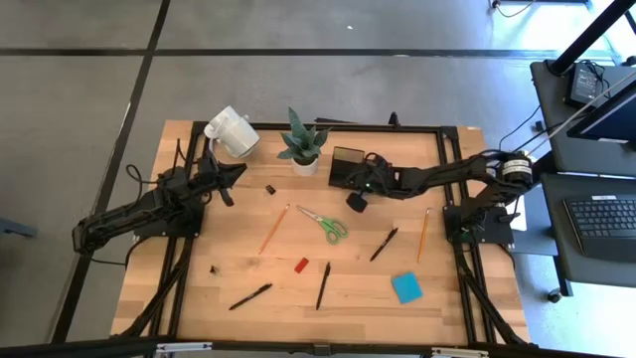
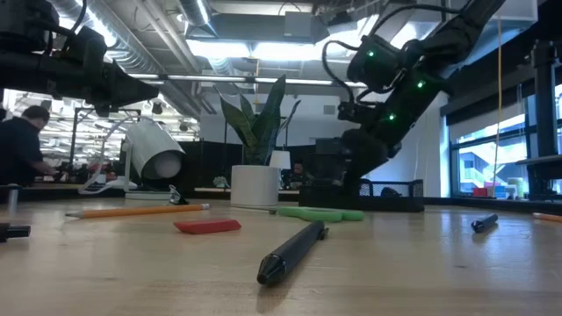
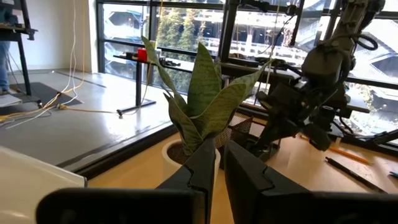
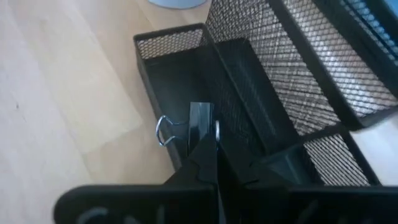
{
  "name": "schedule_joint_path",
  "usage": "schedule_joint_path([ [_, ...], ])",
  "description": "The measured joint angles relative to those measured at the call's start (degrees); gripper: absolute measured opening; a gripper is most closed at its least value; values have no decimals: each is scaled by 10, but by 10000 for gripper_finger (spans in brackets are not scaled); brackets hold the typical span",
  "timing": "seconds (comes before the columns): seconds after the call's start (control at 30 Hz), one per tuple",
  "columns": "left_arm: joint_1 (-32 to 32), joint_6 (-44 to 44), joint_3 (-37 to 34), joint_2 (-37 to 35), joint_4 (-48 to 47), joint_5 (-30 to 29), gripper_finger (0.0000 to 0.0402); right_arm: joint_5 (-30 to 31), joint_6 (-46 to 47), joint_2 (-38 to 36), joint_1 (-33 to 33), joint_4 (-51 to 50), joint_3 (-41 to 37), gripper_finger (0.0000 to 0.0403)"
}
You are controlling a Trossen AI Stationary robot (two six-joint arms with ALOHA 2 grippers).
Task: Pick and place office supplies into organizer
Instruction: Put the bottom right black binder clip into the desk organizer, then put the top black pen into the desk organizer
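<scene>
The wooden surface [image 1: 199, 298] carries most of the office supplies, scattered: green-handled scissors [image 1: 328, 224], an orange pencil [image 1: 273, 229], a yellow pencil [image 1: 423, 234], three black pens [image 1: 250, 296], a blue sticky-note pad [image 1: 405, 287], a small red block [image 1: 301, 265] and a loose black clip [image 1: 269, 188]. The black mesh organizer [image 1: 345, 164] sits at the far side, just beside the potted plant [image 1: 302, 144].

The right end effector [image 4: 208, 155] hangs over the organizer's front compartment, its fingers pinched tight on a binder clip [image 4: 186, 130] whose wire loop sticks out to one side. The clip appears to sit above the compartment floor, between the walls. To do this step well, I judge it should drop a little lower, then release, so the clip cannot bounce out or catch on the divider.

The left end effector [image 3: 221, 168] waits near the white mug [image 1: 232, 131], fingers narrow with a slim gap, holding nothing.
</scene>
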Motion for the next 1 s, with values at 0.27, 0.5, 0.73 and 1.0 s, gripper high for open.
schedule_joint_path([
  [0.27, 0, 0, 0, 0, 0, 0, 31, -2, -17, 9, -1, 14, 0, 8],
  [0.5, 0, 0, 0, 0, 0, 0, 31, -4, -24, 9, -1, 8, 0, 42],
  [0.73, 0, 0, 0, 0, 0, 0, 31, -7, -47, 7, 0, 2, 1, 78],
  [1.0, 0, 0, 0, 0, 0, -1, 31, -7, -44, -25, 10, -83, 50, 184],
])
